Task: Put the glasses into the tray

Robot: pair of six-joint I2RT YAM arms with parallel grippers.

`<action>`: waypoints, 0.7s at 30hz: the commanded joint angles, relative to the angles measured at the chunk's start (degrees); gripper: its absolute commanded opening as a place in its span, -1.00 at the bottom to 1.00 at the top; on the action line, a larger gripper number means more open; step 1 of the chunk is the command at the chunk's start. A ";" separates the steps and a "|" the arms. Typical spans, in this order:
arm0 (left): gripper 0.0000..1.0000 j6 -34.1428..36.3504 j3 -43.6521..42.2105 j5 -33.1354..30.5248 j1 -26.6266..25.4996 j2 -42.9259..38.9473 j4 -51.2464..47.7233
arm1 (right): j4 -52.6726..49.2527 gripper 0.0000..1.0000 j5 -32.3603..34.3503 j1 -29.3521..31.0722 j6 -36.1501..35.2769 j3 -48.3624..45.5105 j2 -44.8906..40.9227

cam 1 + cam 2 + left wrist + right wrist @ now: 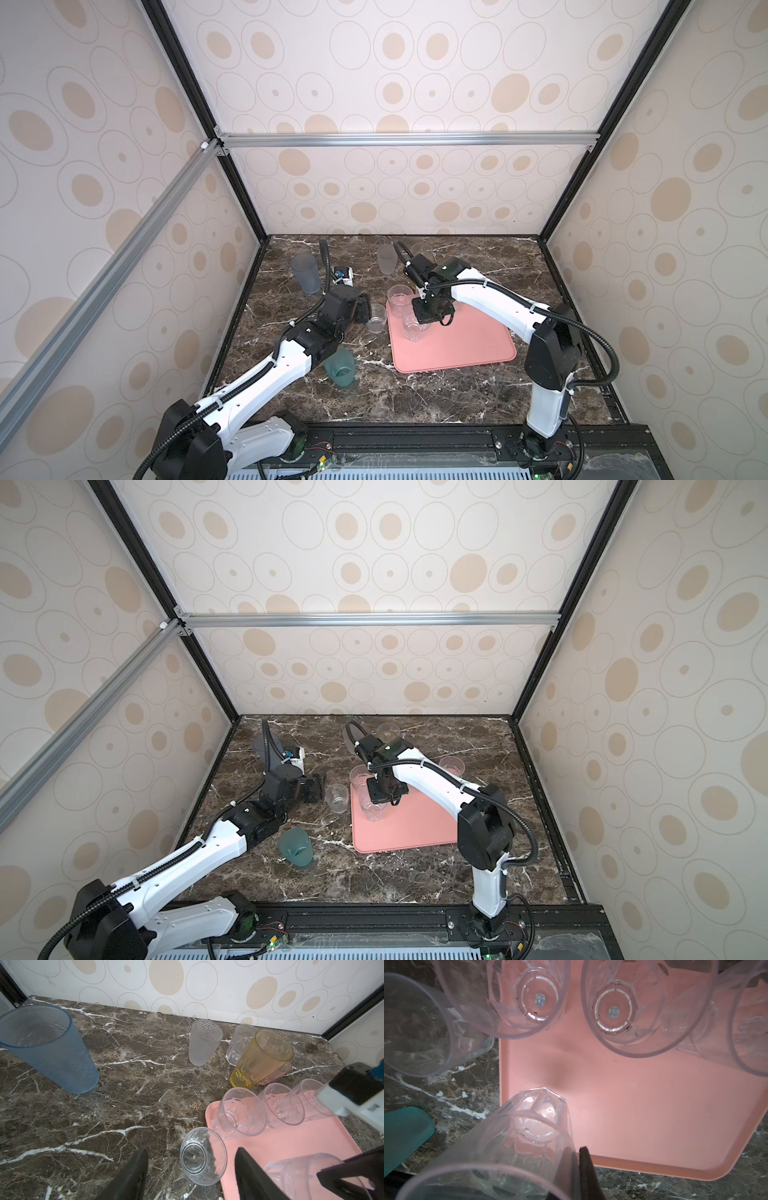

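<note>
My right gripper is shut on the wall of a clear glass, one finger inside and one outside. It holds the glass tilted over the salmon-pink tray by the tray's left edge. Three more clear glasses stand along the tray's far edge. My left gripper is open, its fingers raised beside a short clear glass. That glass stands on the marble just left of the tray and touches neither finger. In a top view this gripper sits beside that glass.
On the marble stand a blue-grey glass at the far left, a teal glass under my left forearm, and a frosted glass. An amber glass and another clear one stand near the back wall. The enclosure walls close in the table.
</note>
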 commanded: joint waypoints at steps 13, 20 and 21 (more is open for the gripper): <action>0.35 -0.84 -0.62 0.79 -0.22 1.30 1.08 | 3.97 -1.00 1.31 1.07 3.47 -0.08 6.51; 0.36 -0.74 -0.85 0.74 -0.23 1.39 0.97 | 4.79 -0.98 0.26 1.11 3.96 -0.65 7.88; 0.36 -0.72 -0.84 0.83 -0.16 1.46 0.98 | 4.89 -0.98 0.27 1.12 4.00 -0.73 7.96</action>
